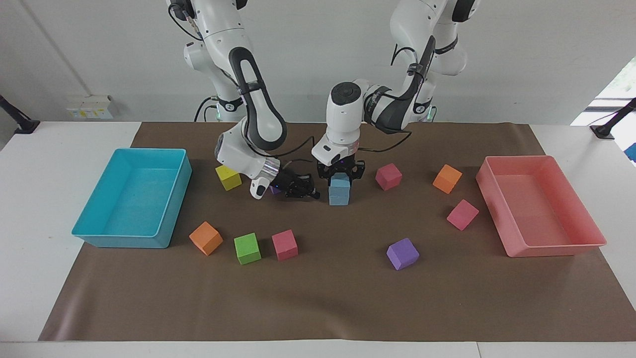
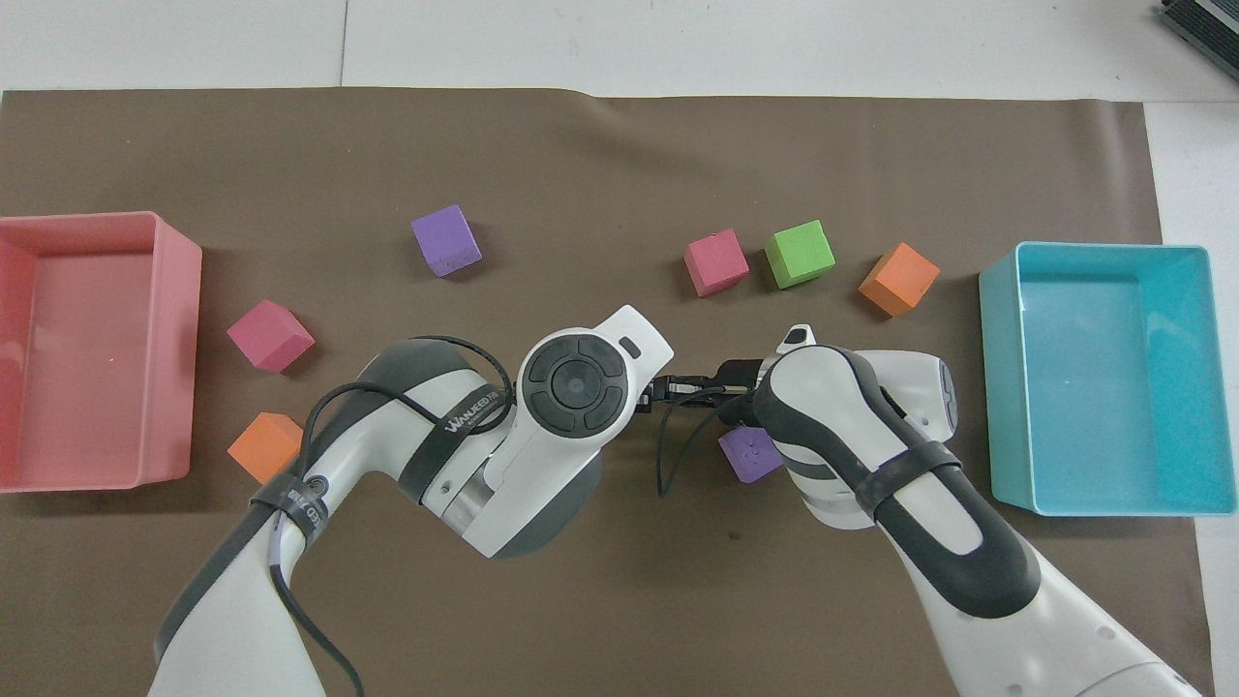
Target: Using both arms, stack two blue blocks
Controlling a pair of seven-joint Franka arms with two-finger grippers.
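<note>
Two light-blue blocks stand stacked in the middle of the mat, the upper blue block [image 1: 340,182] on the lower blue block [image 1: 339,198]. My left gripper [image 1: 341,173] points down over the stack, its open fingers on either side of the upper block's top. My right gripper [image 1: 309,191] lies low over the mat beside the stack, toward the right arm's end, and holds nothing; it also shows in the overhead view [image 2: 682,387]. In the overhead view the left arm's wrist [image 2: 571,382] hides the stack and the left gripper.
A purple cube [image 2: 749,453] and a yellow cube [image 1: 228,177] lie by the right wrist. A pink cube [image 1: 388,176] sits beside the stack. Orange, green, pink and purple cubes are scattered farther out. A cyan tray [image 1: 131,241] and a pink tray [image 1: 551,248] stand at the ends.
</note>
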